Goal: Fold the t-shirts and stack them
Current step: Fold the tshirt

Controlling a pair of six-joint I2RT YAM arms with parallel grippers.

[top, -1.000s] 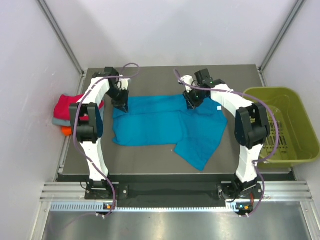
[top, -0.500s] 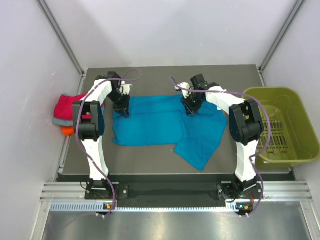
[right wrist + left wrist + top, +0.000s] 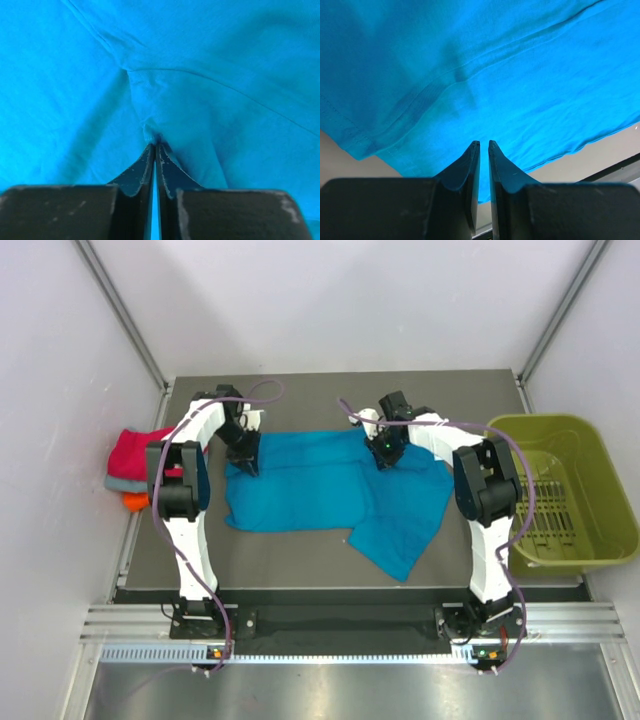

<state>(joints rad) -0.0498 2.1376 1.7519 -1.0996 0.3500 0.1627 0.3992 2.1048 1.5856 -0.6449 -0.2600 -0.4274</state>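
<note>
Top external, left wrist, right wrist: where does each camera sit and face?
Top external: above and behind, facing down on the table; left arm and right arm show.
Left wrist: on its arm, looking past the left pincer at the teal-blue t-shirt.
Right wrist: likewise, right pincer pinching it.
Shared by all: that shirt.

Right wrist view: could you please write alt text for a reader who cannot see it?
The right gripper is shut on a small pucker of the teal-blue t-shirt, seen from just behind its dark jaws. The wrinkled cloth, crossed by seams, fills the rest of the picture.
</note>
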